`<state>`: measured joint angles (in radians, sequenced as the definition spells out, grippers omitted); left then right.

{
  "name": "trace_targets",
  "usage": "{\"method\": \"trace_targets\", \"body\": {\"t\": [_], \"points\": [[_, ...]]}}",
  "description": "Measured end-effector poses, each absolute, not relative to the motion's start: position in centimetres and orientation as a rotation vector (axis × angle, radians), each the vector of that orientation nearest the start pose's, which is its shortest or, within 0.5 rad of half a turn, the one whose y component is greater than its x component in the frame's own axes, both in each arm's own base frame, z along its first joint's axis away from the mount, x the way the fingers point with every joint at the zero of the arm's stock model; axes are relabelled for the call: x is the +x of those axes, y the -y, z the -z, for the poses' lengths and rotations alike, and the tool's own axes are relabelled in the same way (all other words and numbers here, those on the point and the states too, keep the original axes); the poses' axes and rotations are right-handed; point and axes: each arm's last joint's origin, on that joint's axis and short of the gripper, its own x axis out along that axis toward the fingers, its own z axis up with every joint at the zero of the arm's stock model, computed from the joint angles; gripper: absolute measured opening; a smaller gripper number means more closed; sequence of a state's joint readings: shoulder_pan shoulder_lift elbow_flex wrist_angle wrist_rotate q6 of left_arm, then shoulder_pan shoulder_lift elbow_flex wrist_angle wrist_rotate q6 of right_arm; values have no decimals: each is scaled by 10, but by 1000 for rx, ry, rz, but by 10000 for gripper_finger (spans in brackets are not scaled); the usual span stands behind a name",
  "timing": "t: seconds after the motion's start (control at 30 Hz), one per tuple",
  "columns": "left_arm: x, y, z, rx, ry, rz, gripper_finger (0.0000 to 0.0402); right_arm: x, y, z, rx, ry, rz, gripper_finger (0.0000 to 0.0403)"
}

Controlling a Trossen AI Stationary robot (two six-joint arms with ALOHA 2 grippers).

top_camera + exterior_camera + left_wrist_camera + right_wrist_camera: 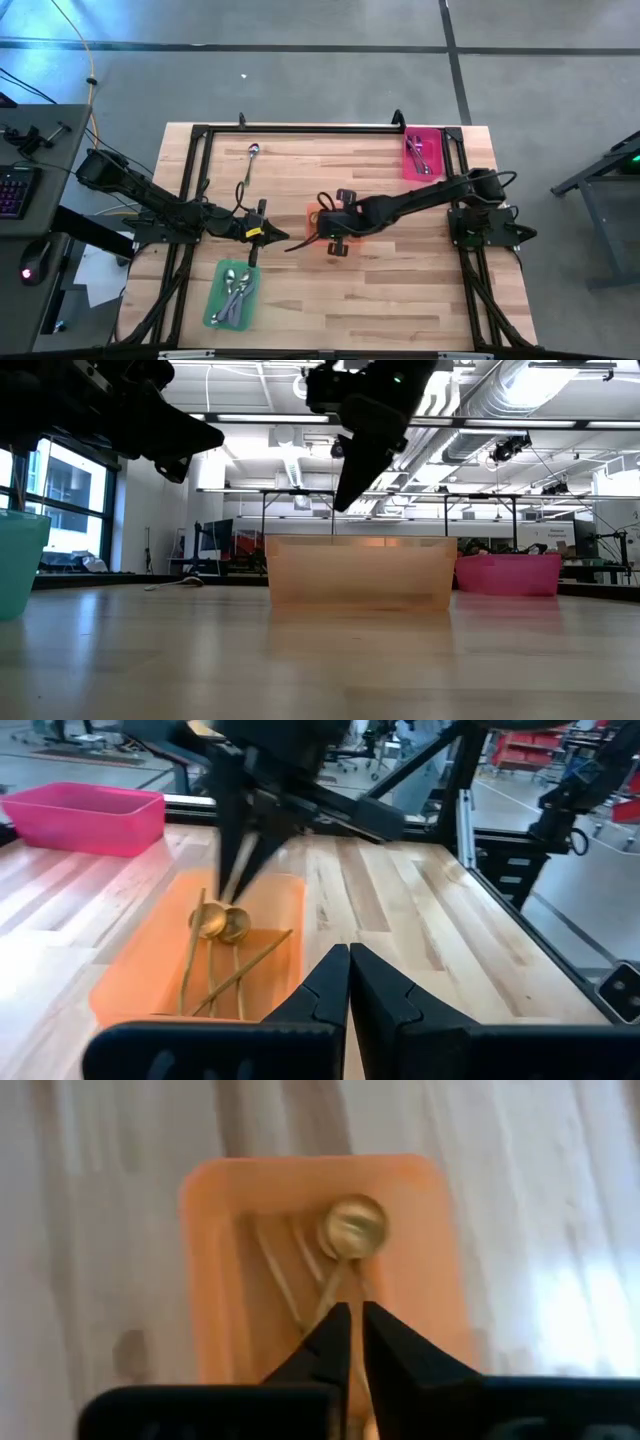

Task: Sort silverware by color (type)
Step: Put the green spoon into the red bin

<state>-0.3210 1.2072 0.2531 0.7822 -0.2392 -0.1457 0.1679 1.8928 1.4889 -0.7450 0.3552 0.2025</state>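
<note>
While the right gripper (348,1342) hung above the orange tray (312,212) of gold pieces (222,923), fingers nearly together and seemingly empty, a lone spoon (250,160) lay toward the table's far edge, nearer the narrowly set, empty left gripper (348,982).

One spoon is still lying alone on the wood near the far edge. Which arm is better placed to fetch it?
Probably the left. Its claw is shut and free, on the loose spoon's side. The right claw hangs over the orange tray of gold pieces.
</note>
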Motion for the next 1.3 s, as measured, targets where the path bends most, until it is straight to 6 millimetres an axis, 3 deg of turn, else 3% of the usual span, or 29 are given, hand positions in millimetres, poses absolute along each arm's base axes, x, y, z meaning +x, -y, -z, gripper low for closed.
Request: {"method": "trace_targets", "body": {"t": [0.27,0.4,0.57,0.8,1.1,1.3], "points": [[205,48,-166,-155,-196,-9,3,354,-54,-204,-62,-717,132,3],[213,27,-164,-166,-300,-128,3,330,-41,-205,-40,-465,131,3],[218,-8,-162,-191,-500,-367,3,299,-26,-206,7,-311,160,1],[206,-52,-161,-167,-681,-760,40,279,-20,-203,13,-261,211,0],[183,-99,-154,-301,-745,-956,127,279,-20,-201,11,-272,211,0],[167,-123,-152,-415,-751,-998,157,279,-21,-201,11,-273,211,0]]}}
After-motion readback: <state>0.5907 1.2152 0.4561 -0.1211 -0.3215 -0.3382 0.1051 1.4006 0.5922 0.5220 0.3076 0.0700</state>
